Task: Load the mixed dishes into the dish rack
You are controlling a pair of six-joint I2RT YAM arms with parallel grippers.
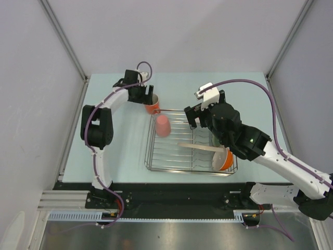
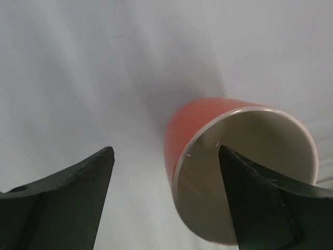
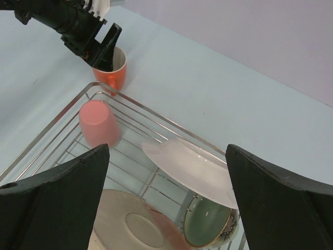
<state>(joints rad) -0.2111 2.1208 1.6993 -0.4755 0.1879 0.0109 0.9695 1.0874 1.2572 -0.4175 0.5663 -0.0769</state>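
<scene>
My left pincer (image 2: 165, 152) is spread wide, one finger (image 2: 260, 208) dipping inside the orange mug (image 2: 190, 130), which stands on the table (image 1: 114, 151) at the dish rack's (image 1: 177, 156) upper-left corner — my right pincer (image 3: 167, 151) gapes empty over the rack.

A pale blue-green desk (image 1: 127, 156) fills the middle of the overhead view, closed in by plain, matte, pale grey-lilac panels: a back wall (image 1: 177, 31), a left wall (image 1: 31, 104) and a right wall (image 1: 307, 104). Slim aluminium posts run up the corners at upper left (image 1: 62, 39) and upper right (image 1: 289, 39). A black strip (image 1: 177, 190) edges the desk's near side, then a slotted white rail (image 1: 171, 216), then brushed metal sheet (image 1: 171, 237) along the bottom. The light is soft and even, with faint shadows.
</scene>
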